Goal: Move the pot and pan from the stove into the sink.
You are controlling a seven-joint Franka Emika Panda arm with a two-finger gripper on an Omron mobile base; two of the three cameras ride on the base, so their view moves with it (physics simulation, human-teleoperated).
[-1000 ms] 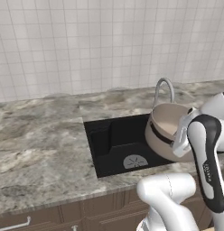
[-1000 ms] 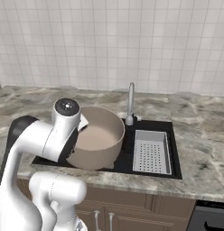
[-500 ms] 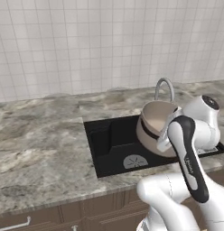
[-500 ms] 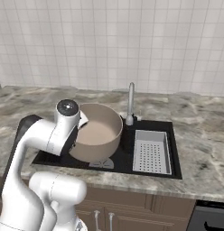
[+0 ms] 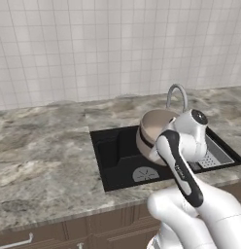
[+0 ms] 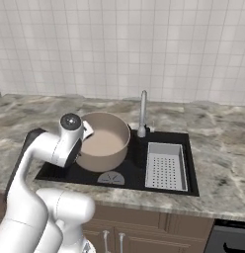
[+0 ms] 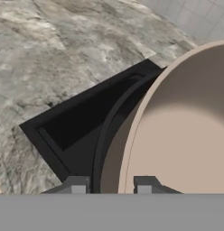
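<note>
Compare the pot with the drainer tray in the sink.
The pot is round, deep and beige; the drainer tray is rectangular, shallow, grey and perforated. The pot is gripped at its rim by the tool; the tray lies untouched. The tray is within the black sink, the pot above it.

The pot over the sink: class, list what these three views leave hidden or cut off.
- Pot base: left base view, hidden by the robot's arm; right base view, partly hidden by it.
- Pot: hand view cuts it at the right edge.
- End effector: hand view shows one fingertip on each side of the pot rim; the rest is cut off below.
- Sink floor: partly covered by the pot in the right base view.
</note>
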